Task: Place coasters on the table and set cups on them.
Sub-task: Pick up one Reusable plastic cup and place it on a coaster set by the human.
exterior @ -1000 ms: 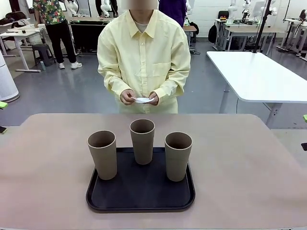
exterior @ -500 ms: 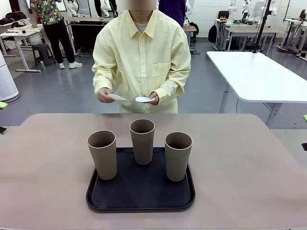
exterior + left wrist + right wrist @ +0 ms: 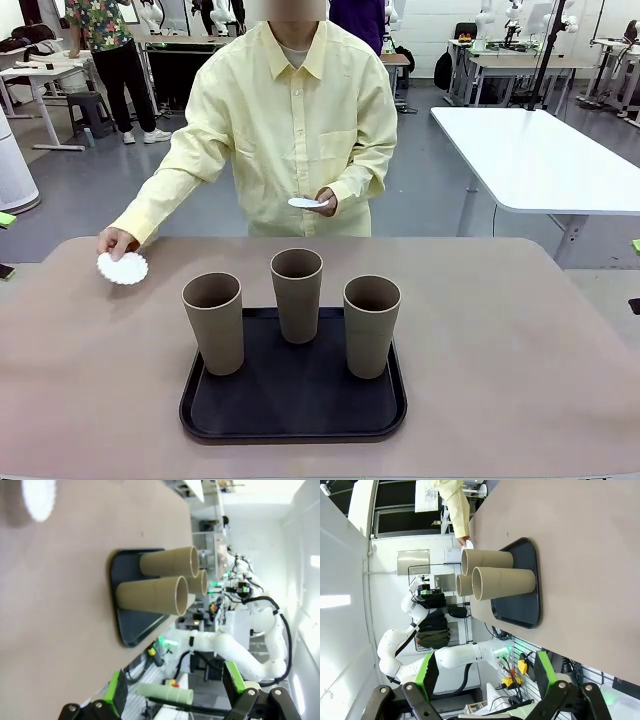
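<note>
One thin white paper coaster (image 3: 122, 268) with a scalloped lacy edge is held just above the smooth beige-brown desk (image 3: 500, 350) at ten o'clock from the black tray (image 3: 290, 412), in the person's hand (image 3: 115, 241); more coasters (image 3: 303, 203) wait in the person's other hand (image 3: 325, 202). The three tall tapered matte grey-brown cups (image 3: 297, 295) stand on the tray, none set yet. The robot's left hand (image 3: 173, 680) and right hand (image 3: 485, 667) are released, empty.
</note>
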{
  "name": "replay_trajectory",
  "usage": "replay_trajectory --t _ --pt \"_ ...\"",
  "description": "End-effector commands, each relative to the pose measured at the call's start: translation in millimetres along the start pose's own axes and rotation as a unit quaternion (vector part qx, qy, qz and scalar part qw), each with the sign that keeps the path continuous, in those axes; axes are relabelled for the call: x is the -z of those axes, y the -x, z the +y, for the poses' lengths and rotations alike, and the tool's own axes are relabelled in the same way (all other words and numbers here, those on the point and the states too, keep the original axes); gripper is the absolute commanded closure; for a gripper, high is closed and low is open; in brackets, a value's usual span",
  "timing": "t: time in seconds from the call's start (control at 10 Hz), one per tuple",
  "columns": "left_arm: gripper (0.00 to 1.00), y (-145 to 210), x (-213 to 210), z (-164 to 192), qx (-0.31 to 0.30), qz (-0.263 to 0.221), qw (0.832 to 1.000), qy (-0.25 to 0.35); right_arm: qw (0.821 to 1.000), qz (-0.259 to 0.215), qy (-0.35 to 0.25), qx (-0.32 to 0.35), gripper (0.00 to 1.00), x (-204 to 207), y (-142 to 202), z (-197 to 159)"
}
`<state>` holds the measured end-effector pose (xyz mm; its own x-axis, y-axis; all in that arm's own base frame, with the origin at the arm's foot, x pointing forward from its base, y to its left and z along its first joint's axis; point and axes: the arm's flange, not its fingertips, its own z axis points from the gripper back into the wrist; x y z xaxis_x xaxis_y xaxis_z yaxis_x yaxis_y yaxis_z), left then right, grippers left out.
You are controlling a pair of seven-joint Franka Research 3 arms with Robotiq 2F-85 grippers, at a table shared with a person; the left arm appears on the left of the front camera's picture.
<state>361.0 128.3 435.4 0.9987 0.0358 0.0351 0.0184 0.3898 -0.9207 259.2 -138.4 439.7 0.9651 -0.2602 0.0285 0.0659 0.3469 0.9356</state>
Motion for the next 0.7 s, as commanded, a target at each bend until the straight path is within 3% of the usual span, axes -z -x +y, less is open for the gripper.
replay_trajectory --t 0.0,0.6 --pt "0.0 0.5 0.0 -0.8 0.002 0.002 1.0 0.002 1.0 -0.002 -0.003 0.003 0.0 -1.1 -0.4 -0.9" --pt "0.0 0.5 0.0 -0.8 0.002 0.002 1.0 0.002 1.0 -0.002 -0.003 0.003 0.0 -1.1 -0.4 -0.9"
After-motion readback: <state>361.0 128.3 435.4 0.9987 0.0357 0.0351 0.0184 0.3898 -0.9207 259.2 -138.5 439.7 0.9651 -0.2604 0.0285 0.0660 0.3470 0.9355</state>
